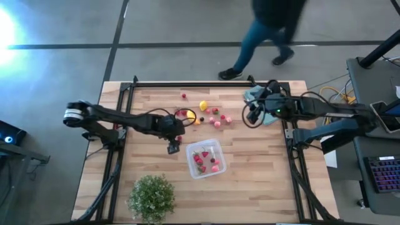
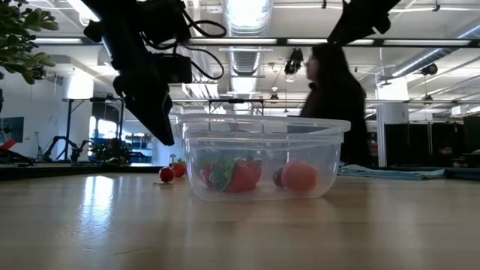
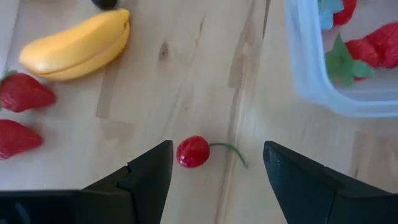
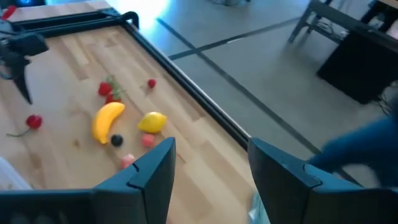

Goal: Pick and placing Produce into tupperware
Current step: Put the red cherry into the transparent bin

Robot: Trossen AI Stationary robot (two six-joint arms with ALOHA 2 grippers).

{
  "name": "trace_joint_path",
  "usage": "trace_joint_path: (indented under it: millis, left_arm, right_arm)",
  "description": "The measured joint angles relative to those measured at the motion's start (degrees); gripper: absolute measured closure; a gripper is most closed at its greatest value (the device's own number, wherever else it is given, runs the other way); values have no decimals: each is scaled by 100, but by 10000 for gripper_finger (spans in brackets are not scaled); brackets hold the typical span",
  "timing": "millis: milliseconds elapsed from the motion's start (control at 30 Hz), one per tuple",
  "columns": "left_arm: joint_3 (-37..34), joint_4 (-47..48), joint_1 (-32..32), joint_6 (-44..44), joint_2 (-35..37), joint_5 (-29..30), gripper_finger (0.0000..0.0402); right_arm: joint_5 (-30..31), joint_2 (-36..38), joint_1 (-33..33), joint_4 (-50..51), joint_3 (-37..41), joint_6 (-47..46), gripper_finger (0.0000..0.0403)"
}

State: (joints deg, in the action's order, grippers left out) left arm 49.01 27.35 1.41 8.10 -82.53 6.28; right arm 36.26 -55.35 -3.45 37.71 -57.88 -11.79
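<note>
From overhead we look straight down on the whole table [image 1: 250, 187]. At tabletop height we face the box [image 2: 259, 157] close up. Each wrist view looks past its own fingers; both share the banana [image 3: 78, 45].

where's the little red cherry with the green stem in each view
High view: small red cherry with a green stem beside the left gripper, left of the clear plastic tupperware box.
Low view: cherry left of the box.
Left wrist view: cherry between the open fingers.
Right wrist view: cherry near the yellow banana.
Shared landmark: the banana.
</note>
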Motion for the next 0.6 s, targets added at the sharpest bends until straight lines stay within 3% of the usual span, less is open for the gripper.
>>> trace_joint_path:
  millis: [233, 600]
  left_arm:
    - [7, -2, 2, -442, -399, -37, 166]
    - [33, 5, 13, -995, -679, -17, 166]
  right_arm:
    - [1, 550, -73, -13, 520, -192, 209]
    - [-3, 655, -73, -33, 736, -160, 209]
